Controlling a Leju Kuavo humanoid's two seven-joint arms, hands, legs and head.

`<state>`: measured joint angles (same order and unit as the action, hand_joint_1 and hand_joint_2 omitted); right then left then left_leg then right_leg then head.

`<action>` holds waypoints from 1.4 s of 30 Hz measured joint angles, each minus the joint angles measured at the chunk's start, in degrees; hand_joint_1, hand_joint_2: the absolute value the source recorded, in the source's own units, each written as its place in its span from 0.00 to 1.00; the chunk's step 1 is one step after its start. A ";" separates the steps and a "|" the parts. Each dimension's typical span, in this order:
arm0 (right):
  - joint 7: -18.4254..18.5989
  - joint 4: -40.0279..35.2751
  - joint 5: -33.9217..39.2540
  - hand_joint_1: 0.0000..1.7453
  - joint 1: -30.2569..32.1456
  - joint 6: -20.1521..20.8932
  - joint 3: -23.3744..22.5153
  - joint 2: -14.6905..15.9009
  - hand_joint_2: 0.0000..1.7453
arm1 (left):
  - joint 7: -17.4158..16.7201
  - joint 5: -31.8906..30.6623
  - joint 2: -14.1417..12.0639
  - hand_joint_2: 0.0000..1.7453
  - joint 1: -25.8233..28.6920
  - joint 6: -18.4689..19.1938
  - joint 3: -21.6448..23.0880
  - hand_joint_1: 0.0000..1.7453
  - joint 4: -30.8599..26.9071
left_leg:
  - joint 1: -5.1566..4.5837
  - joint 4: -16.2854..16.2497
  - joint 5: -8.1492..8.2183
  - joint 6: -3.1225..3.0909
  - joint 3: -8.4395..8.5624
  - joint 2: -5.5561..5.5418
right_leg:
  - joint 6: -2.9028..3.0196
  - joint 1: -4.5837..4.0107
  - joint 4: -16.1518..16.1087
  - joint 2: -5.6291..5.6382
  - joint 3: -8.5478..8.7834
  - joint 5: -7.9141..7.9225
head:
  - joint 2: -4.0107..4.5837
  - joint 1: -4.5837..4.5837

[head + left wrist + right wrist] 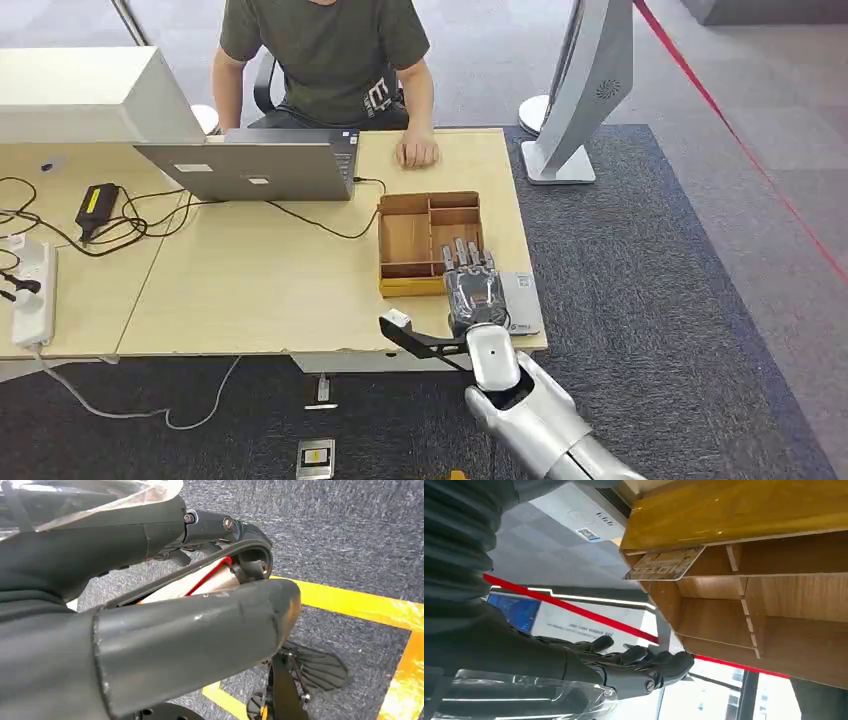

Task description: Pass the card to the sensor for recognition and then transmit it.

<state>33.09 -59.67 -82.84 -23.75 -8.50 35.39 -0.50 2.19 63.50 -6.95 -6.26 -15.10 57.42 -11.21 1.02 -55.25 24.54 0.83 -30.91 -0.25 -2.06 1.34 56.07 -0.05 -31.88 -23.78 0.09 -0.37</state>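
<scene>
A wooden tray (405, 235) with several compartments stands near the table's front right. Right beside it lies the flat grey sensor (525, 298), whose labelled top (579, 512) also shows in the right wrist view. My right hand (470, 285) hovers flat over the tray's near right corner and the sensor's edge, fingers (644, 660) stretched out and apart, holding nothing. A printed card (666, 564) lies tilted in a tray compartment (724, 615), apart from the fingers. My left hand (165, 595) hangs over the carpet, holding nothing.
A person sits at the far side with a hand (417, 150) on the table near the tray. A laptop (260, 165), cables, a black adapter (97, 203) and a power strip (35, 290) cover the left. A white stand (580, 90) rises off the table's right.
</scene>
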 joint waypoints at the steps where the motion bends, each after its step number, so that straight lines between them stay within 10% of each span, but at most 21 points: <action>1: -0.05 0.00 0.02 0.00 0.02 0.00 0.00 0.00 1.00 | -0.07 -0.04 0.00 0.00 0.00 0.00 0.00 0.00 0.00 | 0.00 0.00 0.00 0.00 0.00 0.00 | 0.00 0.00 0.00 0.00 0.00 0.00 | 0.00 -0.02; 42: -0.18 4.15 0.55 0.00 -2.79 2.38 0.09 -1.11 1.00 | -0.41 -0.33 0.00 0.00 0.00 0.35 0.00 0.00 0.02 | 0.01 0.00 0.00 0.00 0.00 0.00 | 0.00 -0.01 0.01 0.00 0.01 0.00 | 0.00 0.00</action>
<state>32.91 -55.52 -82.29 -26.54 -6.12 35.47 -1.62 1.77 63.17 -6.95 -6.26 -14.75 57.42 -11.19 1.03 -55.25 24.54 0.84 -30.91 -0.25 -2.06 1.34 56.08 -0.05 -31.87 -23.78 0.09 -0.37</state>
